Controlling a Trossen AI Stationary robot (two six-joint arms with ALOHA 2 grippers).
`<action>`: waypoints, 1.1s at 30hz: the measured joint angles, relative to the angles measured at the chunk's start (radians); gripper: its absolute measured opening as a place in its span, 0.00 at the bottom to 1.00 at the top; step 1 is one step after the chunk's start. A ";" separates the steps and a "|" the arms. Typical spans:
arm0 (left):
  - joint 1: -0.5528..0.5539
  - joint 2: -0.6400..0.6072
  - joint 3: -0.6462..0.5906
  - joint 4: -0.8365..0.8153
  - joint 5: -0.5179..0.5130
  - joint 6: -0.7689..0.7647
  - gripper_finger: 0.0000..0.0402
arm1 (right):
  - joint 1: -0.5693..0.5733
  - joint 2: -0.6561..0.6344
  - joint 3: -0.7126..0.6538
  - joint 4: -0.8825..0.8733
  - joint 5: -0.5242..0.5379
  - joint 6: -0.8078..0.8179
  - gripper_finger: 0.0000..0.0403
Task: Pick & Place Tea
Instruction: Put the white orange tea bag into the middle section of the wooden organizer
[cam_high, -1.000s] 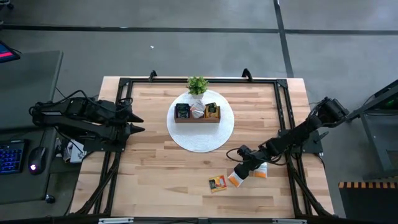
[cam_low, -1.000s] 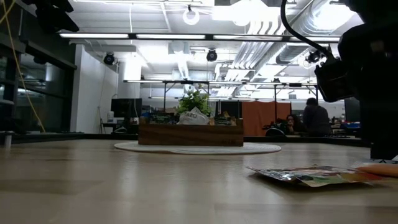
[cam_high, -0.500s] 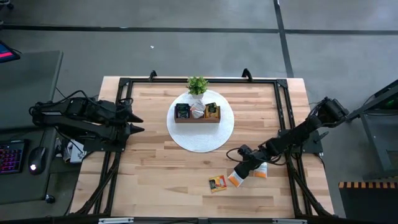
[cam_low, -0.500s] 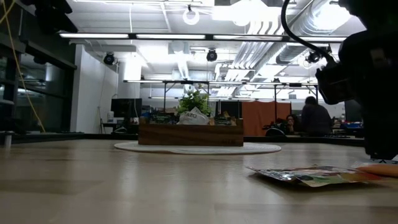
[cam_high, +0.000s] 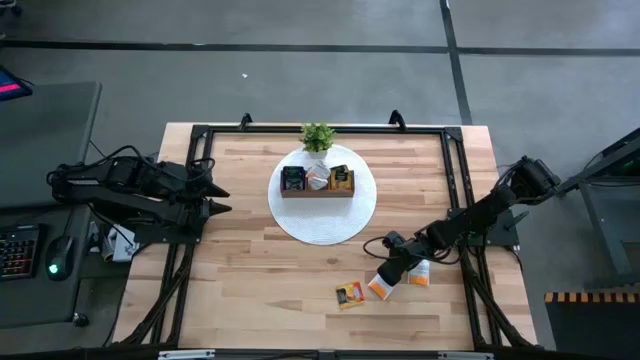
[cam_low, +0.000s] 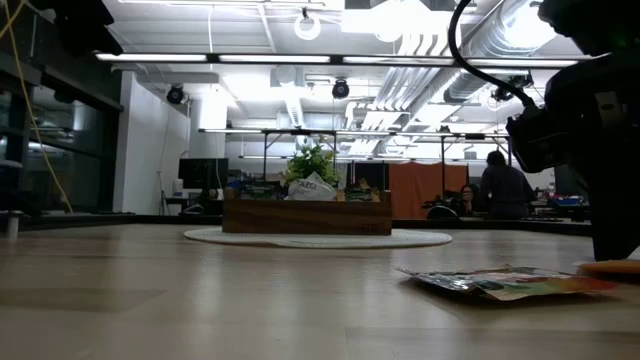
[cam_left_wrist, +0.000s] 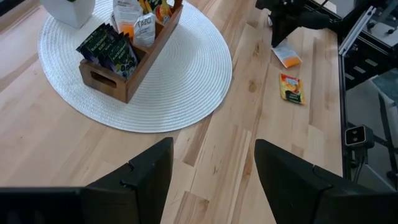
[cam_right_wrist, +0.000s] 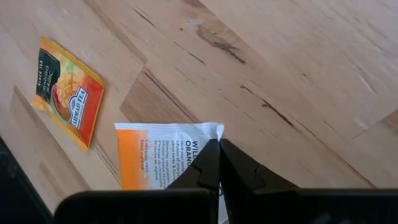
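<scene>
With the right pincer (cam_right_wrist: 217, 163) clenched on the white-and-orange tea sachet's (cam_right_wrist: 163, 154) corner, just beside the mango sachet (cam_right_wrist: 68, 92), lift straight up before heading for the wooden tray (cam_high: 317, 189).

The right gripper (cam_right_wrist: 217, 163) is low over the table's near right, fingers pinched together, perhaps nipping something. The left gripper (cam_high: 222, 197) waits spread at the left edge.

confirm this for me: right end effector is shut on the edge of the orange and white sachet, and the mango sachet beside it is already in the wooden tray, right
Not quite. The right end effector is shut on the orange and white sachet, but the mango sachet lies flat on the table, not in the wooden tray. The right wrist and high views show this.
</scene>
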 joint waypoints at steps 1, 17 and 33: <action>0.000 0.000 0.000 0.000 0.000 0.000 0.55 | -0.004 0.000 0.000 0.001 -0.008 0.001 0.01; 0.000 0.000 0.000 0.002 0.000 0.000 0.55 | -0.010 0.005 0.342 -0.508 0.097 -0.179 0.00; 0.000 0.000 0.000 0.014 0.000 -0.001 0.55 | -0.137 0.001 0.796 -0.879 0.387 -0.567 0.00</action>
